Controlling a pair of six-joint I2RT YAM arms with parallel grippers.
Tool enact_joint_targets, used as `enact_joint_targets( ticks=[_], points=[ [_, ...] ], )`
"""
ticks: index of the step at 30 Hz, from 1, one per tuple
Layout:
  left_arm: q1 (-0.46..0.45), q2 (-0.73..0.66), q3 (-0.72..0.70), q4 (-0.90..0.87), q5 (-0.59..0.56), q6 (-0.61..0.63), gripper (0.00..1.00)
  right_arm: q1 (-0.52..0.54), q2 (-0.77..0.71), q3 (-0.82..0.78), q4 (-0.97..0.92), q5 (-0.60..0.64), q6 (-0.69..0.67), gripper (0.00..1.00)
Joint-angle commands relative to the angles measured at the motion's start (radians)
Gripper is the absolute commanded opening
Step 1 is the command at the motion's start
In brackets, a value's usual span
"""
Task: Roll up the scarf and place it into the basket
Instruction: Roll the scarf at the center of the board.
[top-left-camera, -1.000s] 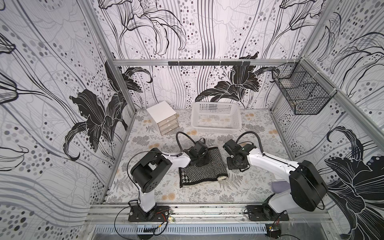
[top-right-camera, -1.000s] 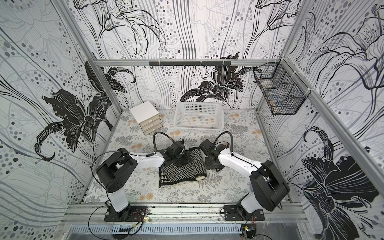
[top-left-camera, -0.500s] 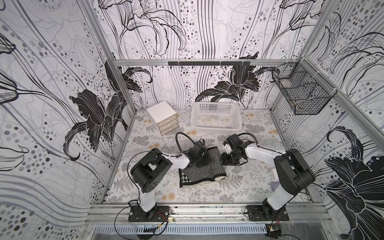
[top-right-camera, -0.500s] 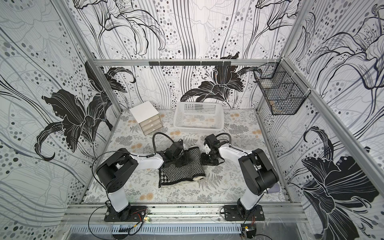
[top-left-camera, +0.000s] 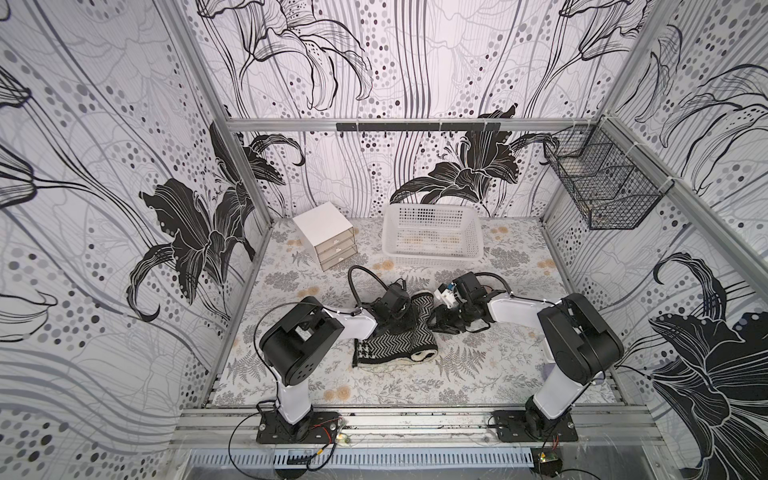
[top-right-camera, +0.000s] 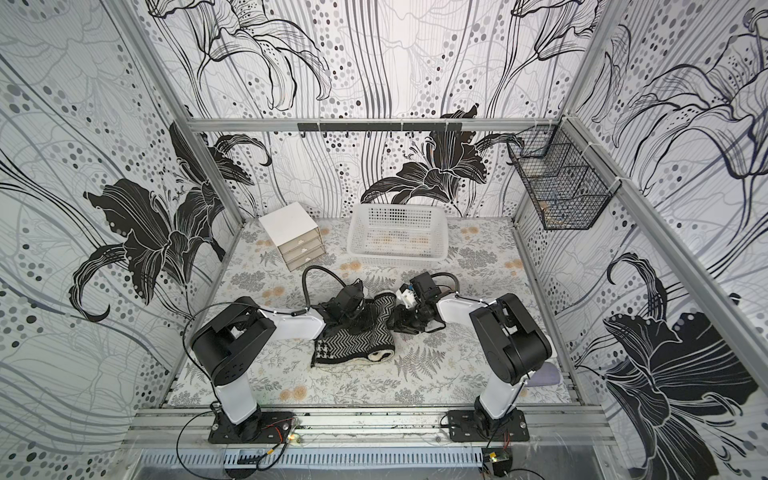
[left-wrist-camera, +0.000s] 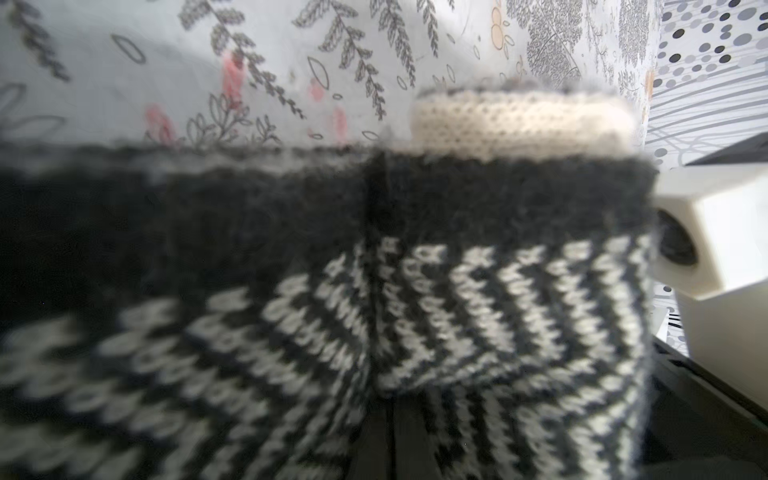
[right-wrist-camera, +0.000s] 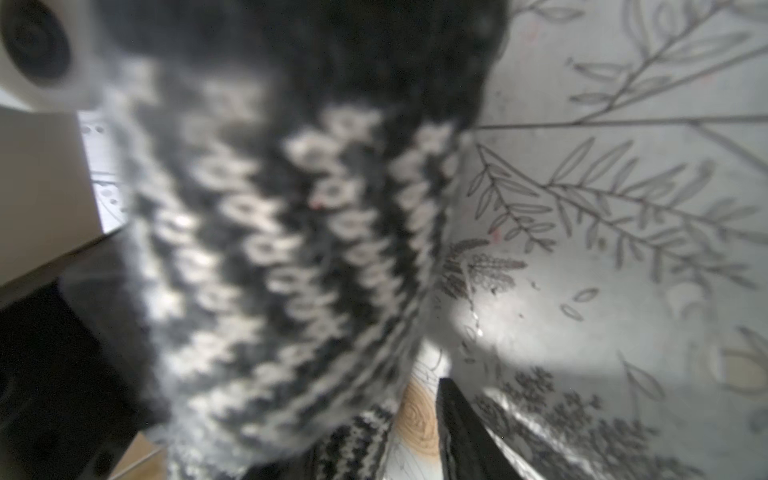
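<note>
Scarf lies half-folded on surface, well short of basket. Soft, light knit, likely saggy. Left jaws clenched at middle crease; right jaws at rolled edge, grip unclear. Pinch several layers.

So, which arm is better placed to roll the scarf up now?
Right, I think. The left gripper is shut at the crease in the middle of the scarf. The right gripper is at the rolled edge, though its grip is unclear.
</note>
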Motion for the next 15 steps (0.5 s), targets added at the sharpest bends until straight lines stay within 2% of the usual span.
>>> enact_joint_targets(
  ticks=[1,7,10,15],
  points=[
    [-0.004,0.004,-0.032,-0.025,-0.024,-0.009,0.00,0.004,-0.016,-0.017,0.080,-0.022,0.077,0.46],
    [-0.002,-0.014,-0.048,-0.033,-0.036,-0.008,0.00,-0.028,-0.090,-0.074,0.017,0.092,0.098,0.46],
    [-0.002,-0.013,-0.054,-0.029,-0.036,-0.011,0.00,-0.057,-0.128,-0.096,0.012,0.096,0.100,0.46],
    [-0.003,-0.011,-0.059,-0.021,-0.036,-0.015,0.00,-0.065,-0.155,-0.091,0.028,0.036,0.103,0.46]
  ],
)
